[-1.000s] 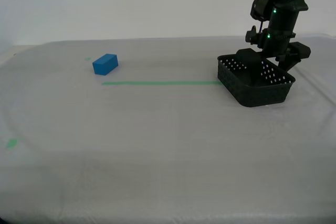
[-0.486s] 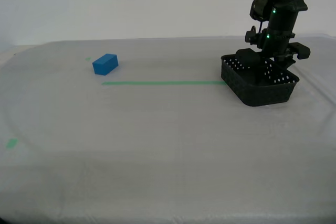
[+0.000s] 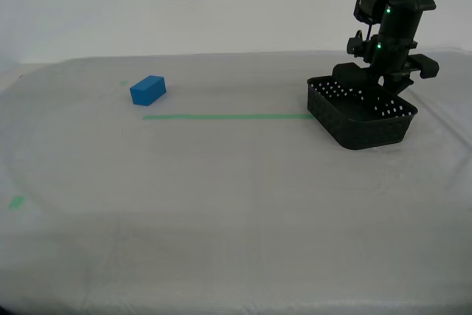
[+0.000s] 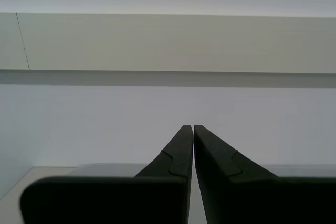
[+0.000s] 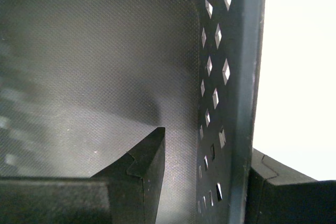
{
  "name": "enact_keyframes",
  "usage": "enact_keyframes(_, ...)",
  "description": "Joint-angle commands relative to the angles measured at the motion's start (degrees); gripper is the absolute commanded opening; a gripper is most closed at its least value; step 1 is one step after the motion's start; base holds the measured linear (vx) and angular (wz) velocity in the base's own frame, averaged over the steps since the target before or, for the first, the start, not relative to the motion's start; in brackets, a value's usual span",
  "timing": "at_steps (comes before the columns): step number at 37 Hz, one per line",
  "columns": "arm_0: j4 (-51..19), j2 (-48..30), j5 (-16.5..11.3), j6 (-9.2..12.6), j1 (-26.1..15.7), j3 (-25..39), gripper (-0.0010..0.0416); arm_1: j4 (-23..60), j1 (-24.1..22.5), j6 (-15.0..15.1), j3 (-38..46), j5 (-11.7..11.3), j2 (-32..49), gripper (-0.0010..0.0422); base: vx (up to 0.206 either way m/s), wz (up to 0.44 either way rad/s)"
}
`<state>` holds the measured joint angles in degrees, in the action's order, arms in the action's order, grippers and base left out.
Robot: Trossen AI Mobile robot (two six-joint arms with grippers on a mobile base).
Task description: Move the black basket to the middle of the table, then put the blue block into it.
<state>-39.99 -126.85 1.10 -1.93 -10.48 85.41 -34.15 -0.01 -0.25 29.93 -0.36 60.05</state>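
The black basket [image 3: 361,127] stands on the table [image 3: 221,204] at the exterior view's right, at the end of the green tape line [image 3: 221,116]. My first gripper [image 3: 380,90] reaches down over its far wall. In the first wrist view the gripper [image 5: 207,142] straddles the perforated wall [image 5: 239,77]. One finger [image 5: 142,161] is inside, with a small gap to the wall, and the other is against the outside. The blue block [image 3: 147,90] lies alone at the exterior view's far left. My second gripper [image 4: 193,126] is shut and empty, facing a pale wall.
A small green mark [image 3: 16,201] sits near the table's edge at the exterior view's left. Bare pale sheeting stretches between the block and the basket. The table's rounded front edge runs along the bottom of the exterior view.
The basket first slid slightly toward the exterior view's right and levelled, then came back a little to the left, with the first arm staying over its far wall. The blue block has not moved.
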Motion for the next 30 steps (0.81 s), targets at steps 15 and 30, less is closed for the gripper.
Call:
enact_keyframes(15, 0.55, -0.17, 0.7, 0.2, -0.02, -0.02, 0.0116, -0.22, -0.02, 0.11, 0.04, -0.02, -0.02, 0.0, 0.0, 0.0)
enact_keyframes(30, 0.39, -0.17, 0.7, 0.92, -0.02, -0.02, 0.0114, -0.22, 0.0, 0.11, 0.04, -0.02, -0.02, 0.0, 0.0, 0.0)
